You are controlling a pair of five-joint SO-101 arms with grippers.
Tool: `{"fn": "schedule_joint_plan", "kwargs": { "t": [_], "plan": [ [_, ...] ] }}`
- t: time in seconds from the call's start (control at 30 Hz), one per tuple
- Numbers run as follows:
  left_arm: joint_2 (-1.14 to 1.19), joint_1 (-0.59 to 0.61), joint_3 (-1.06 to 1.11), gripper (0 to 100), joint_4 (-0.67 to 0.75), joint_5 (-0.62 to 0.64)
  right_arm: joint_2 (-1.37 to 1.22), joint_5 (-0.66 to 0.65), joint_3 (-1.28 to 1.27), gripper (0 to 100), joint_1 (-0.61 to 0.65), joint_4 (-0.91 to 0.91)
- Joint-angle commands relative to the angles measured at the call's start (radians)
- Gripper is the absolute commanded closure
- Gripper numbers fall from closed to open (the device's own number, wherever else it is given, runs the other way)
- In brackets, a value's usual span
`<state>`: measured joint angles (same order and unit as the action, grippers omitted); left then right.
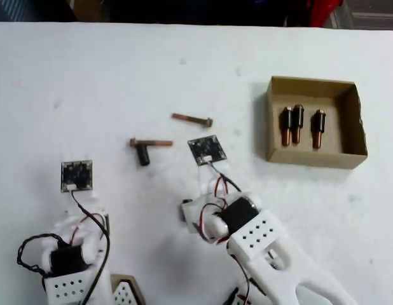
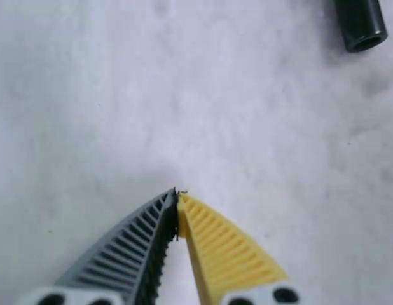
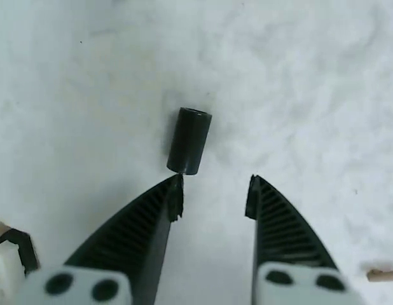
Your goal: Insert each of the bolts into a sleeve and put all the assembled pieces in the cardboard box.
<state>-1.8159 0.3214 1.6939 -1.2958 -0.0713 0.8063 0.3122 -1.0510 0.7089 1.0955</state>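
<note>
Two copper bolts lie loose mid-table: one (image 1: 192, 119) farther back, one (image 1: 151, 143) with a black sleeve (image 1: 142, 154) against it. The cardboard box (image 1: 347, 127) at the right holds three assembled pieces (image 1: 301, 126). My right gripper (image 3: 214, 197) is open just above the table. A black sleeve (image 3: 189, 141) lies flat just past one fingertip (image 3: 176, 194), off the line of the gap. A bolt end (image 3: 382, 274) shows beside the gripper's base. My left gripper (image 2: 177, 196) is shut on nothing, low over the bare table, with a sleeve (image 2: 360, 24) well ahead and off to one side.
The left arm (image 1: 72, 254) stands at the near left, the right arm (image 1: 260, 238) at the near middle, angled toward the bolts. The table's far edge (image 1: 184, 24) runs along the back. Open white tabletop lies between the bolts and the box.
</note>
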Motion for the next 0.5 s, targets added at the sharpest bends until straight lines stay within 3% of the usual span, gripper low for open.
{"fn": "schedule_joint_plan", "kwargs": {
  "t": [0.0,0.47],
  "plan": [
    [-0.008,0.008,-0.002,98,0.009,-0.003,-0.008,0.009,0.011,85.1,0.012,-0.019],
    [-0.008,0.005,-0.002,98,0.011,-0.002,-0.389,0.009,0.190,85.1,0.012,-0.079]
  ]
}}
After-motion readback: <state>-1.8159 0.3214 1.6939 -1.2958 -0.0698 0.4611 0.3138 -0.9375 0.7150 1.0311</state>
